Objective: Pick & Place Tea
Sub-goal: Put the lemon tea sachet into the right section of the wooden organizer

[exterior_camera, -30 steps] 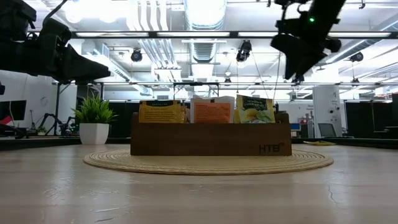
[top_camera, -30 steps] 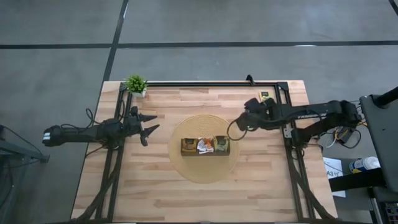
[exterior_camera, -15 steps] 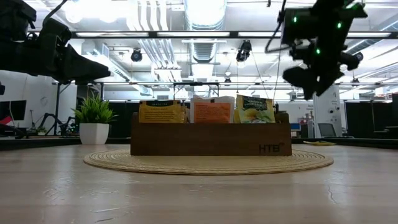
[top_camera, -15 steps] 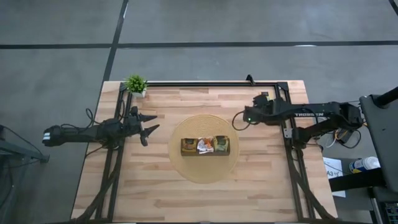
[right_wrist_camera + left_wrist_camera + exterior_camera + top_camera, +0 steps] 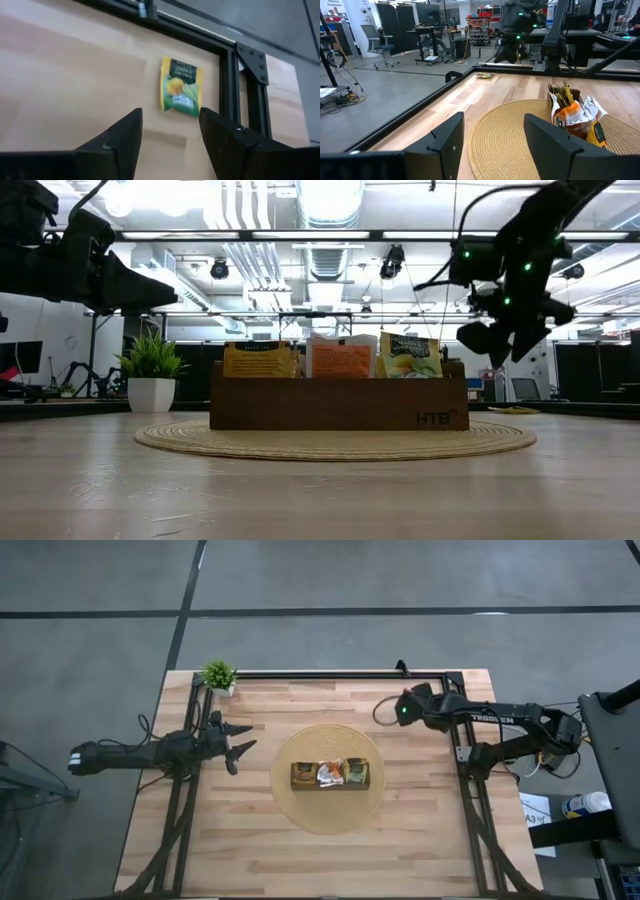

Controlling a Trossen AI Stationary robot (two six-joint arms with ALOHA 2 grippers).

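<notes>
Tea: small flat sachets; most stand in the wooden tray (image 5: 330, 776) at table centre, and one green-and-yellow loose sachet (image 5: 180, 86) lies flat on the bare wood near the far right corner.

High view: the tray sits on a round woven mat (image 5: 329, 810). The left gripper (image 5: 240, 741) waits at about 9 o'clock of the mat, well apart from it. The right gripper (image 5: 401, 708) hangs at about 1 o'clock of the mat, near the black table frame (image 5: 330, 674). A potted plant (image 5: 218, 675) stands at the 11 o'clock corner.

Low view: three sachets show above the tray wall: a yellow sachet (image 5: 258, 359), an orange sachet (image 5: 341, 360) and a green one (image 5: 409, 355), all upright. The right gripper is raised off the table, at 2 o'clock of the tray.

Left wrist view: the left gripper's fingers (image 5: 447, 142) stand apart with nothing between them; the mat and tray lie ahead.

Right wrist view: the right gripper's fingers (image 5: 122, 137) stand apart and empty, framing the loose sachet, which lies just beside the frame rail, not touched.

Step in hand: judged to be the approach to the loose sachet, pick not yet made.

Next move calls for: a descent over the sachet, the fingers closing on its thin edges without striking the rail, then carriage to the tray.
</notes>
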